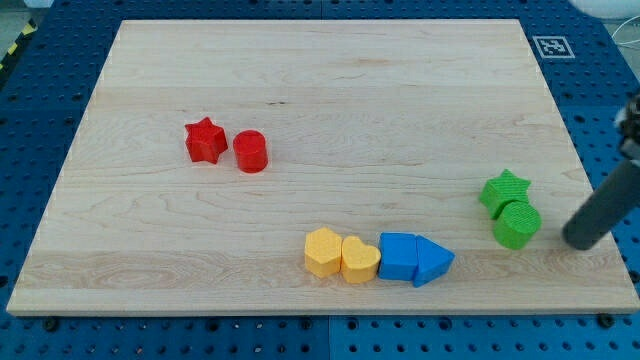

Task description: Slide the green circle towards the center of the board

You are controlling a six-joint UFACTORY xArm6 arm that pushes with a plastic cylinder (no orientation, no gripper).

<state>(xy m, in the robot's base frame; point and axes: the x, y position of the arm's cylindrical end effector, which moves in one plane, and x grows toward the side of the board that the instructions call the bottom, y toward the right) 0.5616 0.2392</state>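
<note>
The green circle (pixel 517 224) sits near the board's right edge, touching the green star (pixel 504 190) just above it. My tip (pixel 578 241) is the lower end of the dark rod coming in from the view's right. It stands a short way to the right of the green circle and slightly below it, not touching it.
A red star (pixel 205 140) and a red circle (pixel 250 152) sit side by side at the left middle. Along the bottom lie a yellow hexagon (pixel 323 251), a yellow heart (pixel 360 260), a blue cube (pixel 398 256) and a blue triangle (pixel 433 262). The wooden board (pixel 320 90) ends just right of my tip.
</note>
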